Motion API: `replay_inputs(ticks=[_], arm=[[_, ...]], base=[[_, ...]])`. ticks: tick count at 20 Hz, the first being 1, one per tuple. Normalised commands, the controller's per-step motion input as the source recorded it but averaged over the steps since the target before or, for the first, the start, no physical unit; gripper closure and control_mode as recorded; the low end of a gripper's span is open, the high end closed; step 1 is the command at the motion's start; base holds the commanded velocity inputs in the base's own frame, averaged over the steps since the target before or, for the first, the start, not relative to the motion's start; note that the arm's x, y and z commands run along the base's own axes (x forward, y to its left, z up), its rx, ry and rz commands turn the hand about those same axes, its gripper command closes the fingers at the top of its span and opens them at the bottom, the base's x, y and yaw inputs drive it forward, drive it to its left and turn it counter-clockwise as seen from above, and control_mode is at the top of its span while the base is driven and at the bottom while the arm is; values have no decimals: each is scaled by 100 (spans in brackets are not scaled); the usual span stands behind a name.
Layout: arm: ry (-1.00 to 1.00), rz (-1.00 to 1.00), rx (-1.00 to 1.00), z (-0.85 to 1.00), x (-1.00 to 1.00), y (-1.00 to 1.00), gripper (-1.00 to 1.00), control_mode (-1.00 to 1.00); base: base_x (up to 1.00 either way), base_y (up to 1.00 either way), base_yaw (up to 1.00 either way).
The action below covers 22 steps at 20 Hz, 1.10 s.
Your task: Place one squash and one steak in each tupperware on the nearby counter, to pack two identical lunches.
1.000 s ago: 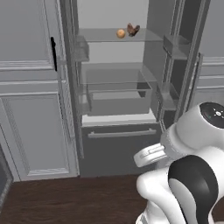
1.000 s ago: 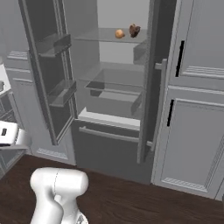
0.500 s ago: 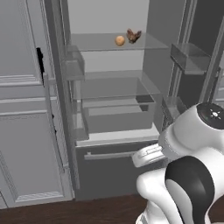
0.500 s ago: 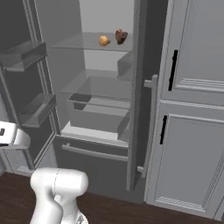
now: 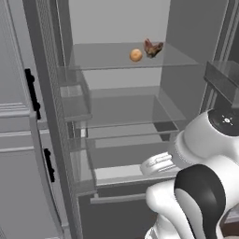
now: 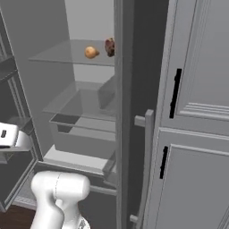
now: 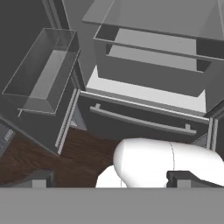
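An orange squash [image 5: 136,55] sits on the top glass shelf of the open fridge, and a dark reddish-brown steak [image 5: 152,47] lies just to its right, close beside it. From the right base view the squash [image 6: 91,52] and steak [image 6: 109,46] stand at the shelf's right end, the steak partly behind the door edge. My gripper [image 7: 111,179] is open and holds nothing; its dark fingertips [image 7: 40,178] stand wide apart. It hangs low, pointing at the fridge's bottom drawer, far below the food. The tupperware and the counter are out of view.
The fridge's two doors stand open, with clear door bins [image 7: 43,74] on the left one. A lower glass shelf and a clear crisper drawer [image 5: 126,140] sit under the food. The freezer drawer handle [image 7: 140,120] is near the dark wood floor. Grey cabinets with black handles [image 6: 175,93] flank the fridge.
The whole picture has shifted and grown: the base has driven closer to the fridge. The squash and steak have stayed on their shelf. The gripper is still open.
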Motion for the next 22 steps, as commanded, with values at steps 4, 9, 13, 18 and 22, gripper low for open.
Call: replay_inputs(ticks=[4, 9, 13, 18, 22], arm=[[0, 0, 0, 0, 0, 0, -100, 100], [0, 0, 0, 0, 0, 0, -100, 100], [0, 0, 0, 0, 0, 0, -100, 100], [0, 0, 0, 0, 0, 0, -100, 100], [0, 0, 0, 0, 0, 0, -100, 100]], base=[[23, -36, -1], [42, -21, -1], [74, 0, -2], [56, 0, -3], [41, 4, -6]])
